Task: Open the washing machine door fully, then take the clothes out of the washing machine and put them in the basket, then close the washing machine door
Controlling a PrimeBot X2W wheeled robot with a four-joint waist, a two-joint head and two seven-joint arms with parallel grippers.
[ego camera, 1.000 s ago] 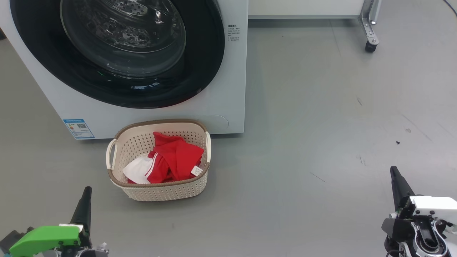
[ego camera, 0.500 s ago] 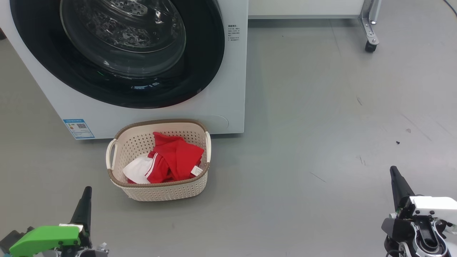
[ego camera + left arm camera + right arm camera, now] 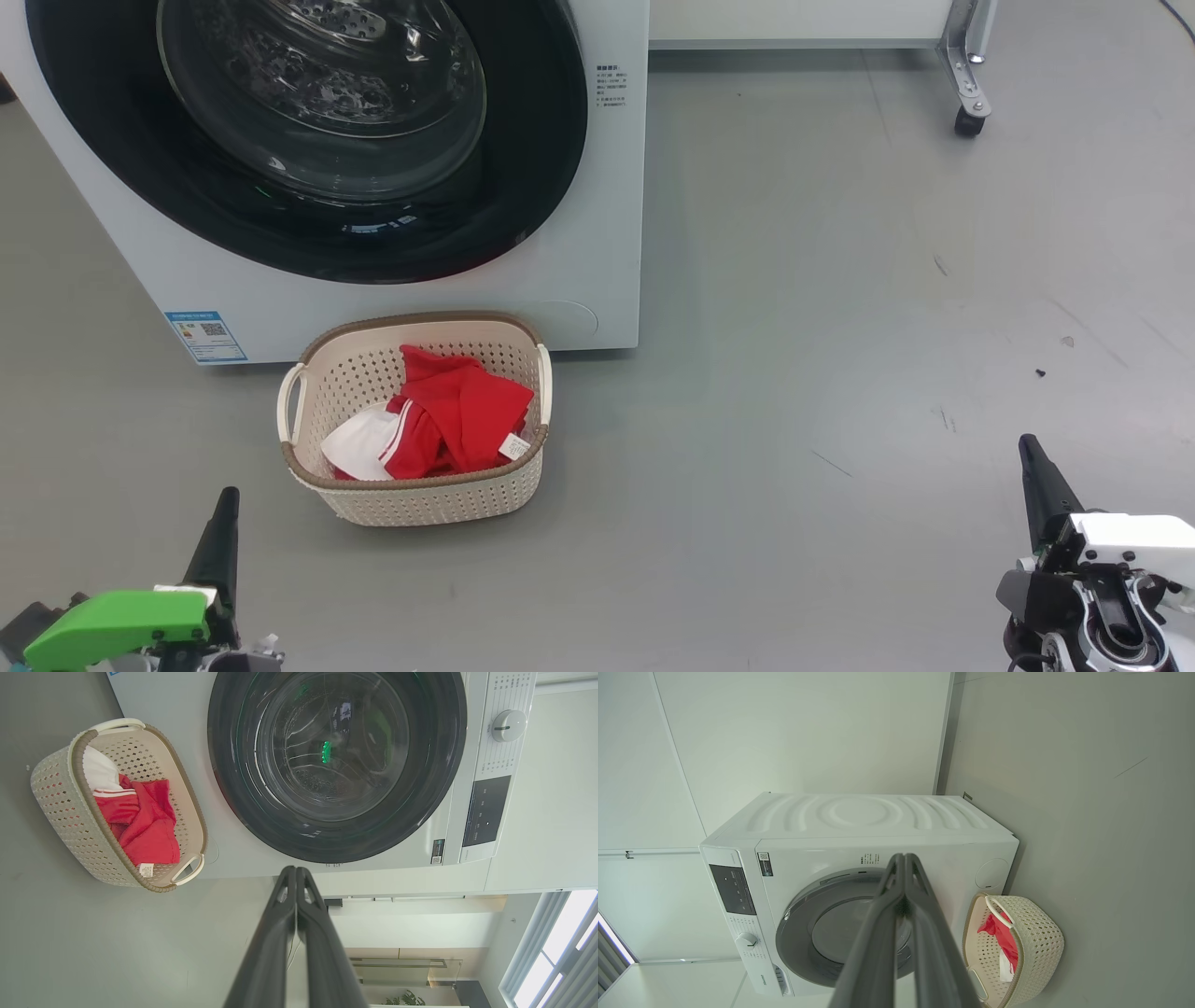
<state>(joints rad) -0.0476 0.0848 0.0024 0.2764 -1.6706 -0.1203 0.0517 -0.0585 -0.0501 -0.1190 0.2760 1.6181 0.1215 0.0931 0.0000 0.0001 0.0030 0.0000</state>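
Red fabric with white panels and thin white stripes, the clothes (image 3: 462,411) lie bunched inside the basket (image 3: 420,504), with a small white label turned toward the near rim.

Head view: the basket stands on the grey floor (image 3: 840,373) just in front of the washing machine (image 3: 611,233). It sits below the washing machine door (image 3: 532,187), whose glossy black rim lies flush against the white front. The left gripper (image 3: 224,504) and right gripper (image 3: 1030,453) hang low, well apart from basket and machine. Both sets of jaws are pressed together and hold nothing. Judged from this layout, all three steps appear done.

Left wrist view: the jaws meet along their length, empty. The door's clear glass bulges over the perforated drum (image 3: 322,784); no garment is apparent behind it.

Right wrist view: the jaws are likewise closed and empty. The door is shut, and the basket sits at the machine's lower front corner.

Handling: the clothes are probably light, limp and not fragile, so pinch a raised fold. The door rim is probably stiff and slippery, so pull at its edge.
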